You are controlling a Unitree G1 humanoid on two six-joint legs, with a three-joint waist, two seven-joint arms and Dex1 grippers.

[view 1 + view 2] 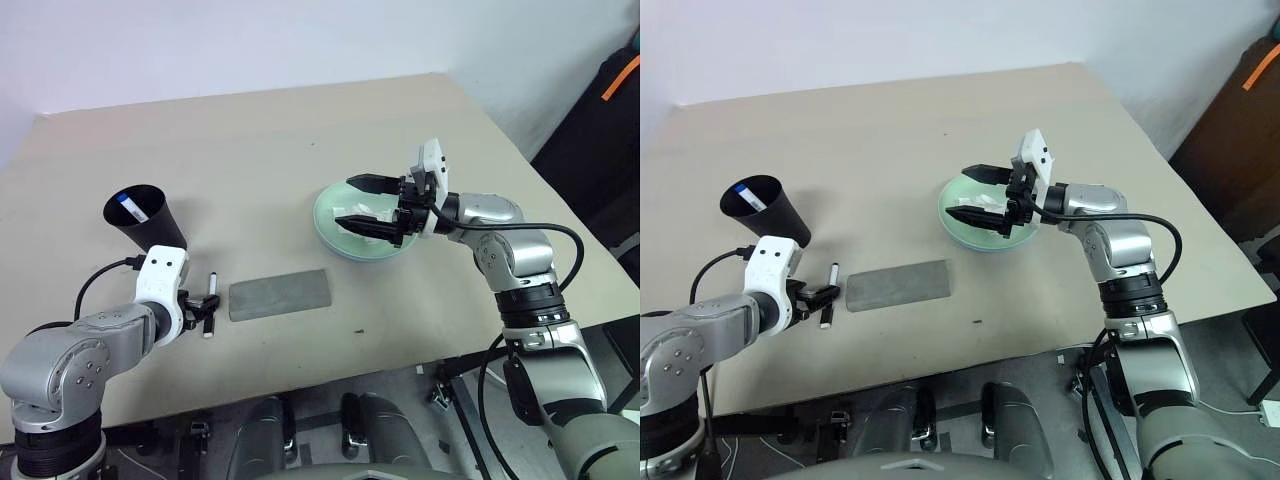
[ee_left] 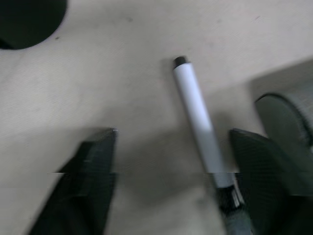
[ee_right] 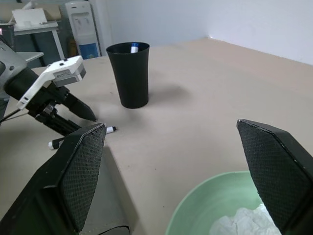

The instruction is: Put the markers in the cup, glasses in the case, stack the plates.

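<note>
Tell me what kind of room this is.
Probably an office or lab: a plain tan table against a white wall, and in the right wrist view a water dispenser beside a desk behind.

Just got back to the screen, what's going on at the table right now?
The left gripper is down over the black-capped marker lying on the table, fingers either side of it, not clamped. The blue marker already stands in the cup. The right gripper hovers open over the green plate, which holds a crumpled tissue. The case lies between the two.
</note>
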